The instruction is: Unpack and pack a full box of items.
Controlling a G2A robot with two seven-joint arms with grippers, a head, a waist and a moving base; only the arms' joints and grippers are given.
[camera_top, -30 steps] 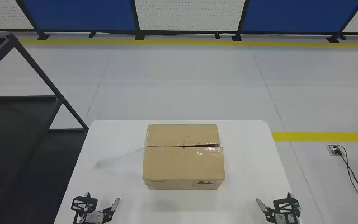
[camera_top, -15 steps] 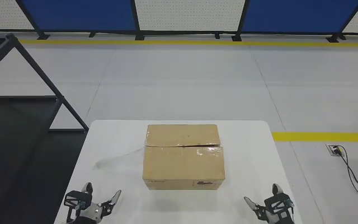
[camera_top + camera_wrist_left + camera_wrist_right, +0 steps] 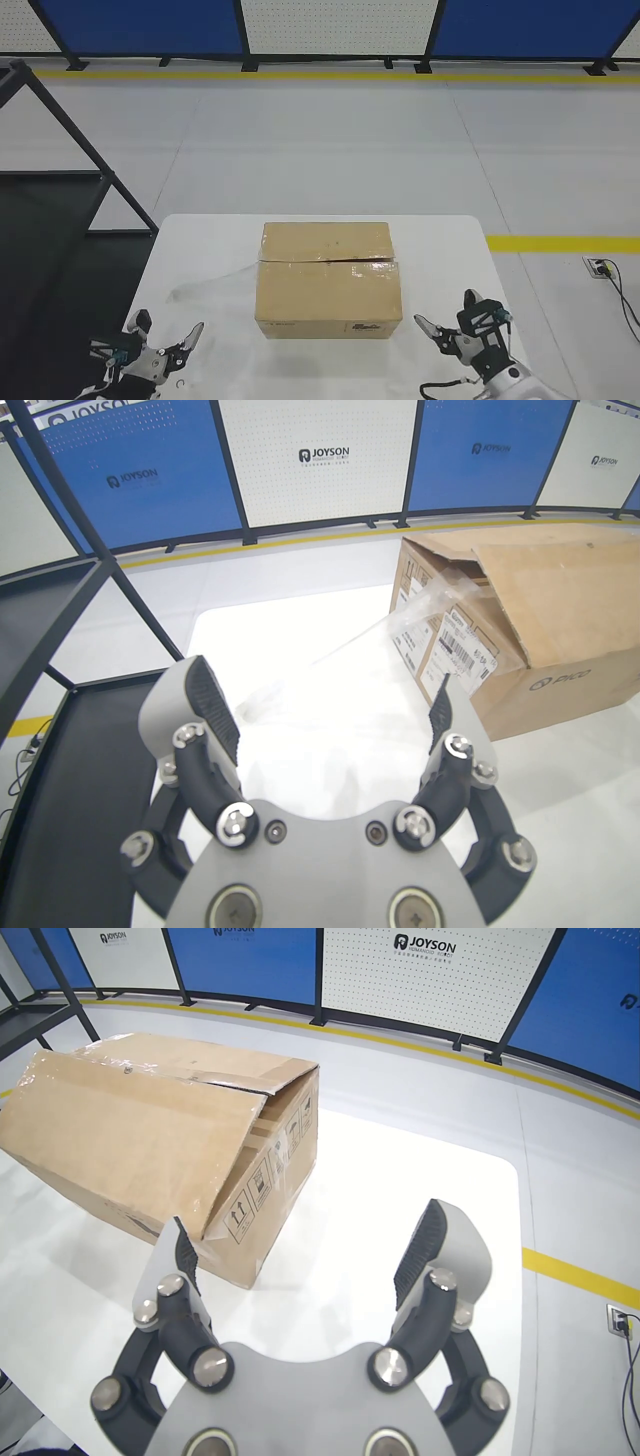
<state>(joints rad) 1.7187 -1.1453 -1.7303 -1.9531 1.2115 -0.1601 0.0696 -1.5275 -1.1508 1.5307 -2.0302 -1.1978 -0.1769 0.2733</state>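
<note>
The cardboard box (image 3: 328, 280) rests at the centre of the white surface (image 3: 450, 250), long side toward the robot. Its top flaps are folded down and clear tape (image 3: 325, 262) runs along the centre seam. In the right wrist view the near flap (image 3: 235, 1163) stands slightly raised at the box end. That end panel carries a row of black handling symbols (image 3: 270, 1168), including an upward-arrows mark. The opposite end panel carries white shipping labels (image 3: 460, 645) with barcodes, and a loose strip of clear film (image 3: 440, 590) hangs over them. A small dark print mark (image 3: 365, 326) sits low on the near face. The left gripper (image 3: 167, 322) is at the near left corner of the surface, well apart from the box, fingers (image 3: 210, 700) spread wide and holding nothing. The right gripper (image 3: 443, 310) is near the box's near right corner, not touching it, fingers (image 3: 425, 1238) likewise spread wide and holding nothing. Blue and white partition panels (image 3: 340, 25) with printed logos stand behind the surface.
</note>
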